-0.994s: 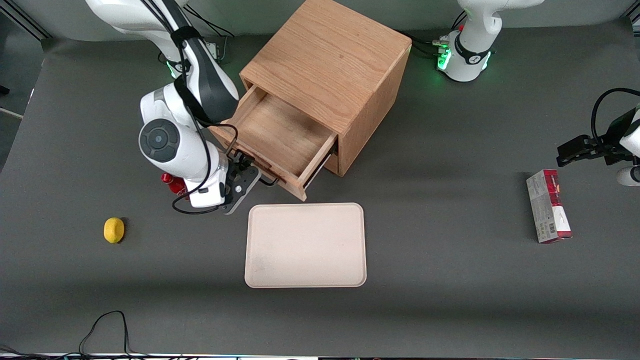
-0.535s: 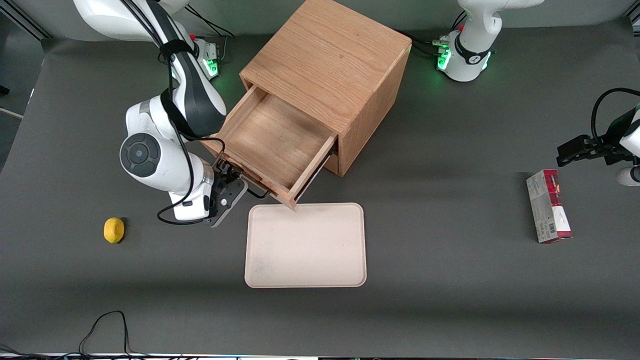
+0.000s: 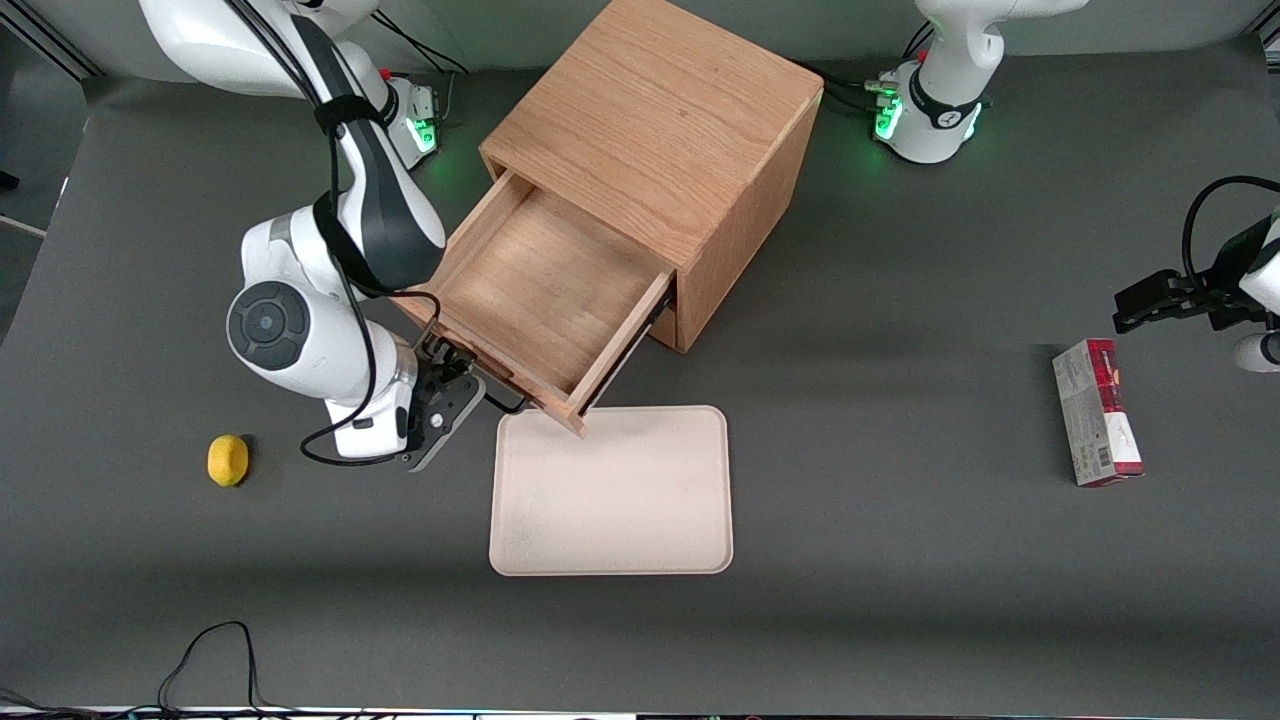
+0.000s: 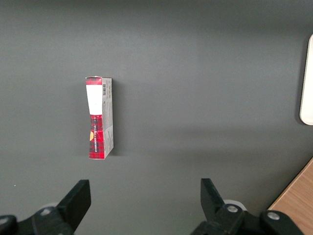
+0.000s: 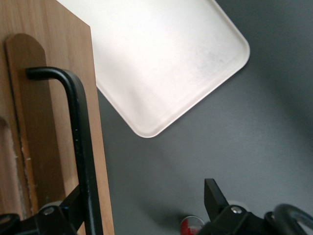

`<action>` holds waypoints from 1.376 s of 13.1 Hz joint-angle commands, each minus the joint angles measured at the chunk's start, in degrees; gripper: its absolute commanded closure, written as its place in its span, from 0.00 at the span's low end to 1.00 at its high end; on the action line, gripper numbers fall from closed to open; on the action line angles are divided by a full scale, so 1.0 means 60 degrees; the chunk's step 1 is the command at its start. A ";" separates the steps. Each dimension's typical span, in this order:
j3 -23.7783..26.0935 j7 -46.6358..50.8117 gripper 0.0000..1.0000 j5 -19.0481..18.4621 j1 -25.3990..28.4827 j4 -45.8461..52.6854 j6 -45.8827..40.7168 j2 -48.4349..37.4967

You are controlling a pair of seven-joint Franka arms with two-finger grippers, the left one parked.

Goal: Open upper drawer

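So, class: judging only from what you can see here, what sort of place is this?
Most likely a robotics lab test bench, not a home. Robot arms stand bolted to a grey table, the gripper is at the upper drawer handle, and props lie scattered about: a tray, a lemon.

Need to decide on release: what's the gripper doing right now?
Gripper: at the upper drawer's handle, which runs between its fingers; it is fully open.

Even overhead light, soft shadows under cabinet [image 3: 660, 130] and my arm. Tray [image 5: 161, 58] washed out by glare near my end effector [image 5: 142, 205]. Bench [image 3: 900, 400] evenly lit, sharp.
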 commanded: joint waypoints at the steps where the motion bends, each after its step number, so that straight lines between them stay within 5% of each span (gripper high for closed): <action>1: -0.0008 -0.0297 0.00 -0.0173 -0.0288 0.0598 -0.0146 0.0397; 7: -0.0008 -0.0253 0.00 -0.0144 -0.0303 0.0876 -0.0247 0.0486; 15: -0.0037 -0.0121 0.00 -0.0041 -0.0785 0.2925 -0.2473 0.0368; 18: -0.0052 0.1044 0.00 -0.0114 -0.1195 0.3235 -0.2680 -0.0069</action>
